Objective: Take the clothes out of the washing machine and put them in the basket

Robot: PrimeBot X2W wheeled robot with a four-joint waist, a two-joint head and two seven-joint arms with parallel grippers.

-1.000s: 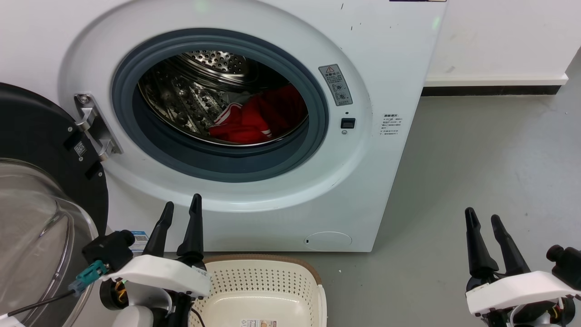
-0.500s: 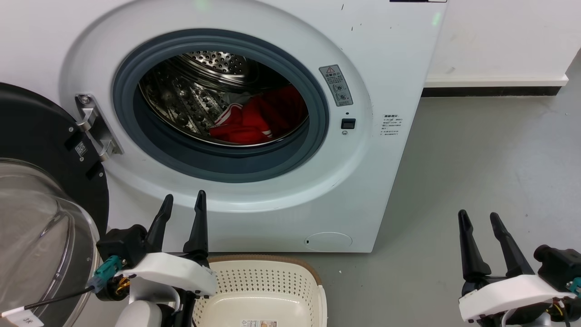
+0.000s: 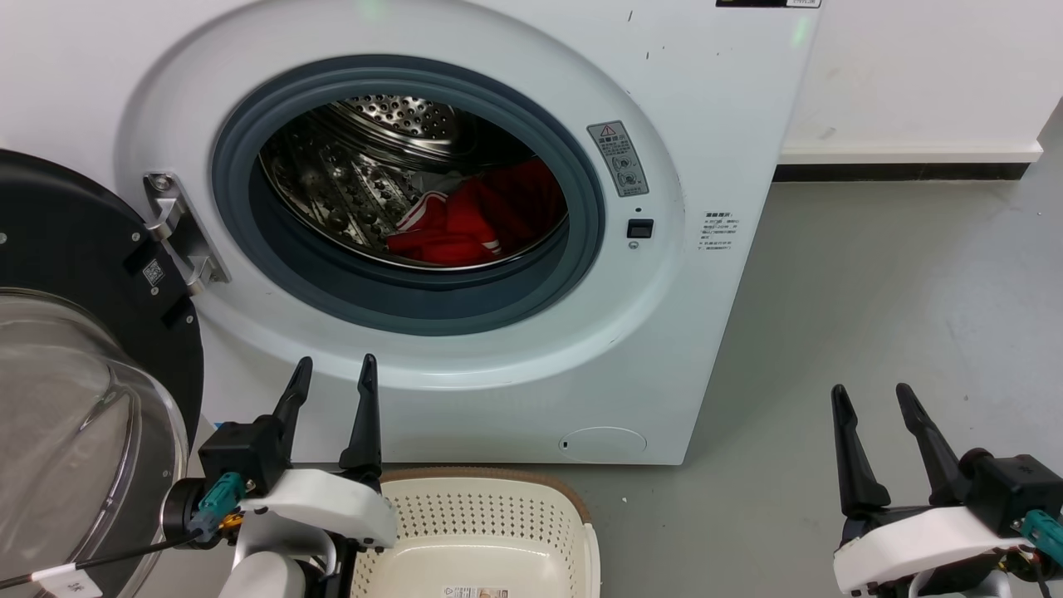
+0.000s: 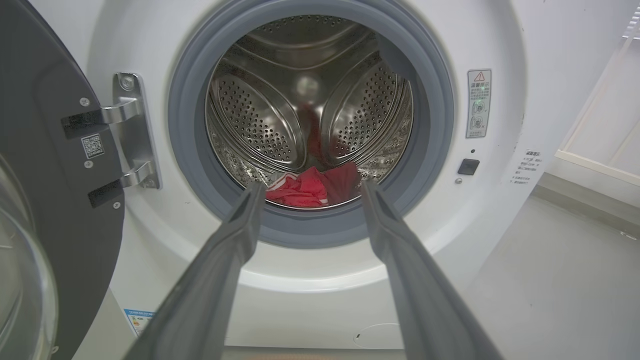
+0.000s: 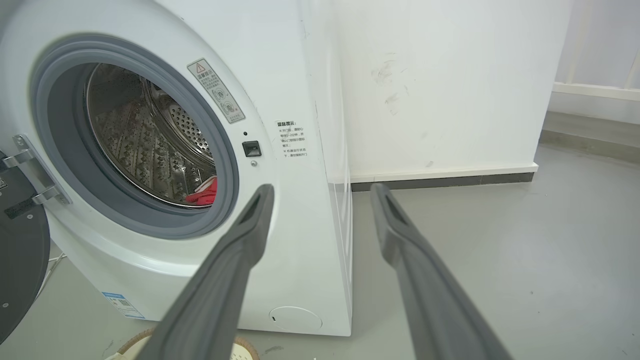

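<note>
Red clothes in washing machine drum; L jaws & R jaws spread, empty; basket by L.

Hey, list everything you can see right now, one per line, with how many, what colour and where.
Washer: one, white, straight ahead.
Door: one, black frame with glass, swung open at the left.
Drum: one, steel, inside the washer.
Clothes: one heap, count unclear, red with white stripes, low in the drum.
Basket: one, cream with brown rim, on the floor before the washer.
Floor: grey, right of the washer.
Wall: white, behind at the right.
Left gripper: one, dark fingers, open, beside the basket.
Right gripper: one, dark fingers, open, over the floor.
</note>
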